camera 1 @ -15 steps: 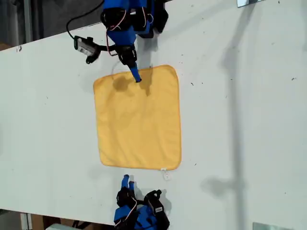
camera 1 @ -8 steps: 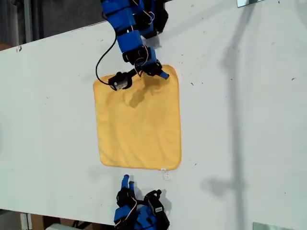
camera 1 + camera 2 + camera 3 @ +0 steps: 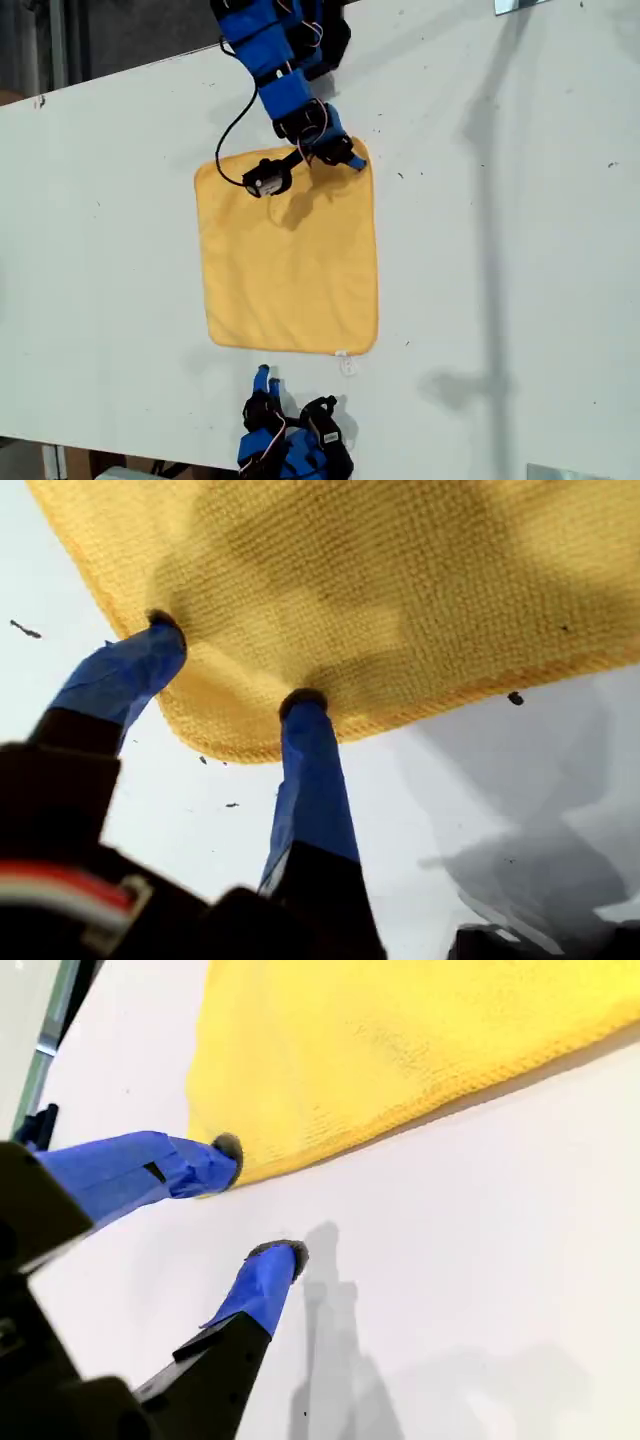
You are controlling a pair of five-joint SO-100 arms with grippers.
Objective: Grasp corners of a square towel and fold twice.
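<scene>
— What is at my first gripper (image 3: 232,665)?

— A rounded corner (image 3: 225,730) of the yellow towel (image 3: 400,590), lying on the white table (image 3: 500,790). My two blue fingers (image 3: 312,780) stand spread apart, both tips at the cloth near its edge. Small dark specks dot the table.

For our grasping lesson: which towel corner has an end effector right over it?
The corner at the exterior view's top right, under my first end effector; the other three lie uncovered.

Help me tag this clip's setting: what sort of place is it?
Probably a robotics lab or workshop bench, not a home: a bare white table, two blue arms with exposed wiring, one hand over the yellow towel, and bare flooring past the table's edge.
</scene>
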